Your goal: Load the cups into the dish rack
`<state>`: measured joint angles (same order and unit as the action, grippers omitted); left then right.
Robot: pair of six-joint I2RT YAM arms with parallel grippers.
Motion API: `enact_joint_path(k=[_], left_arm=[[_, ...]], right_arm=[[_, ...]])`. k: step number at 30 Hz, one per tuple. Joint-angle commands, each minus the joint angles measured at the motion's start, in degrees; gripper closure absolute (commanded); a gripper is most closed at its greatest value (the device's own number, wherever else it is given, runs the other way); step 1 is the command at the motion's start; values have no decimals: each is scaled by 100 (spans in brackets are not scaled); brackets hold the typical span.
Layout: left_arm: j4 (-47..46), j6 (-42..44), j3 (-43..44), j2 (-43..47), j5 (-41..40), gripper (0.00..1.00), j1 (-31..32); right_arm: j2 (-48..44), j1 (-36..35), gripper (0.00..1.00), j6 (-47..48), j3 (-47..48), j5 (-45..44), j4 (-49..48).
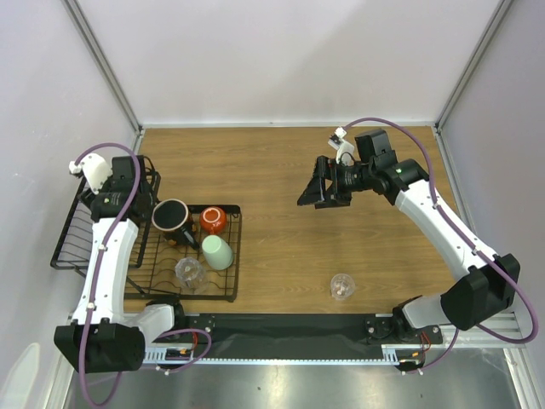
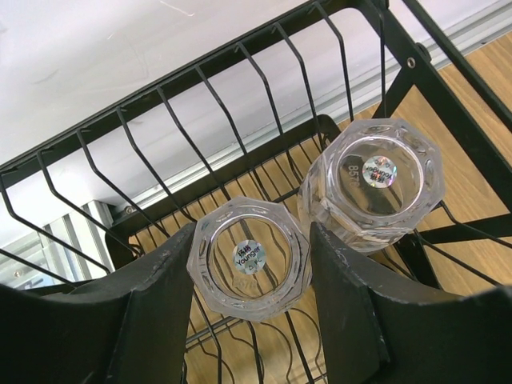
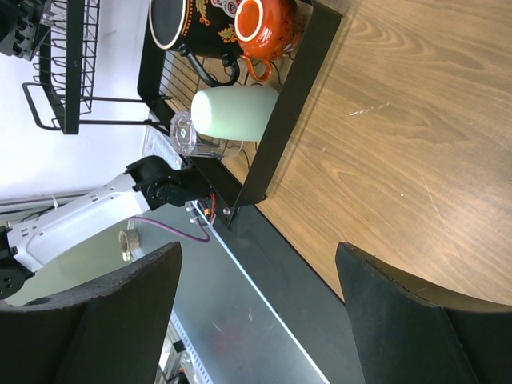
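My left gripper (image 2: 252, 240) is shut on an upturned clear tumbler (image 2: 250, 258), both fingers against its sides, inside the tall basket end of the black wire dish rack (image 2: 240, 88). A second upturned tumbler (image 2: 376, 180) stands right beside it. In the top view the left wrist (image 1: 115, 183) covers that basket. On the flat part of the dish rack (image 1: 236, 256) are a dark mug (image 1: 170, 215), an orange-red cup (image 1: 213, 220), a mint-green cup (image 1: 217, 252) and a clear tumbler (image 1: 189, 271). One more tumbler (image 1: 341, 286) stands on the table. My right gripper (image 1: 324, 189) hangs open and empty over mid-table.
The right wrist view looks down past the open right gripper (image 3: 256, 272) at the rack's near edge (image 3: 296, 96), the wooden tabletop (image 3: 416, 144) and the black strip along the table's front. Pale walls close in the table at the left, back and right.
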<state>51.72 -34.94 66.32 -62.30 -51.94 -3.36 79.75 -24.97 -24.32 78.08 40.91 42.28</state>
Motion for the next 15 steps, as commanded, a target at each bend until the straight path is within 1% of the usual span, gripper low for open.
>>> enact_joint_path(k=[1,5,6,7,14,15], left_arm=[[57,-224,-41,122,-114,62,-69],[189,-382,-76,183,-88,57,-77],[215,-400,-85,192,-79,54,-69],[233,-417,-85,201,-79,53,-77],[400,-575,29,201,-9,49,-69],[426,-584,30,218,-9,47,-77]], right_arm=[[15,-17,16,102,269,-48,-1],[24,-25,15,76,269,-30,-9],[32,-25,15,85,277,-21,-9],[32,-25,15,85,278,-21,-9],[32,-34,15,67,304,-4,-9],[32,-34,15,76,304,-21,-1]])
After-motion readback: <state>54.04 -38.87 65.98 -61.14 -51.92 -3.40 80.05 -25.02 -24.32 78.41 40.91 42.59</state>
